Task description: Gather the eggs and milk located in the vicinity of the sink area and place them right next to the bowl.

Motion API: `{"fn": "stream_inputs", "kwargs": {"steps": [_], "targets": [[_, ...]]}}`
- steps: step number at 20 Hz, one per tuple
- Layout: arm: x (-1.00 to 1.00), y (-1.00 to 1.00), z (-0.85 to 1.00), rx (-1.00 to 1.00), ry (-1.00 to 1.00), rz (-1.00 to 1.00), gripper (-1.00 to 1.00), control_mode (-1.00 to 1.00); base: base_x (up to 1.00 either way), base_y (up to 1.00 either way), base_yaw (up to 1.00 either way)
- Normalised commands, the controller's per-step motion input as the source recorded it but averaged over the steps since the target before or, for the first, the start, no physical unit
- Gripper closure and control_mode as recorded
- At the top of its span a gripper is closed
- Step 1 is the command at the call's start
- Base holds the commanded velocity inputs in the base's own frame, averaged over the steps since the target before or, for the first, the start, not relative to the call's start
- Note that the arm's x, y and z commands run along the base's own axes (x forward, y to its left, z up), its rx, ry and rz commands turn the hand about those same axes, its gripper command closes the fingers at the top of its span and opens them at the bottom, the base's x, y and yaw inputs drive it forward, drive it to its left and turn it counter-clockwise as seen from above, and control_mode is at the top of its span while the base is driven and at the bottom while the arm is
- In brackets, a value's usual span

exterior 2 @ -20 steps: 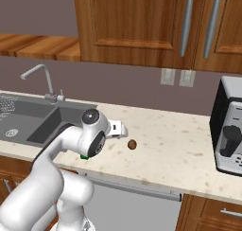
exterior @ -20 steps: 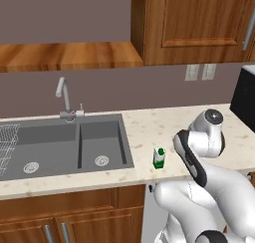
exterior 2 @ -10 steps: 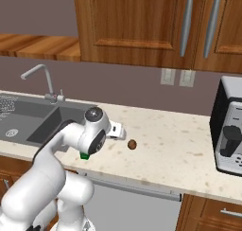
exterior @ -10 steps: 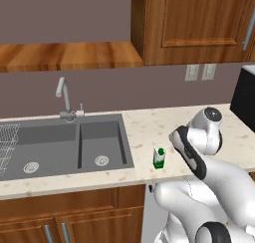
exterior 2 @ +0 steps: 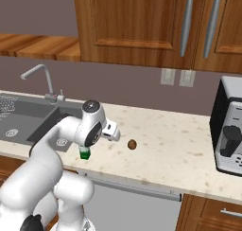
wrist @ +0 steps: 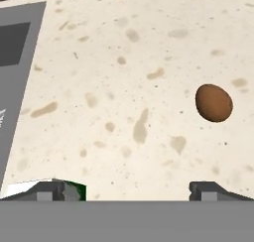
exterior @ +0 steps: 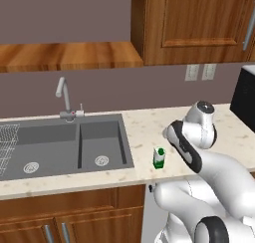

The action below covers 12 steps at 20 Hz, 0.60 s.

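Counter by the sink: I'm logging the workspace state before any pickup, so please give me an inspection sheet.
Surface: speckled beige counter, bare around the items.
Job's things: egg lies alone on the counter, right of the sink; milk carton stands upright near the counter's front edge, just right of the sink. Bowl: nothing seen.
Clutter: nothing seen.
Grippers: gripper open, above the counter, holding nothing, egg ahead of it toward one fingertip's side.
Cables: nothing seen.
Surroundings: gooseneck faucet, wire rack, wooden cabinets, wall outlets, silver-and-black appliance at the counter's right end.
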Motion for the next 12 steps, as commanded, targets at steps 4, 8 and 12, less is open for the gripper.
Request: {"fn": "stream_inputs", "kwargs": {"steps": [4,8,12], "targets": [[0.0,0.39,-0.01,0.0,0.0,-0.02,-1.0,-1.0,0.0,0.0,0.0],[0.0,0.46,-0.16,-0.04,0.0,0.0,-1.0,-1.0,0.0,0.0,0.0],[0.0,0.37,-0.23,-0.05,0.0,0.0,-1.0,-1.0,0.0,0.0,0.0]]}}
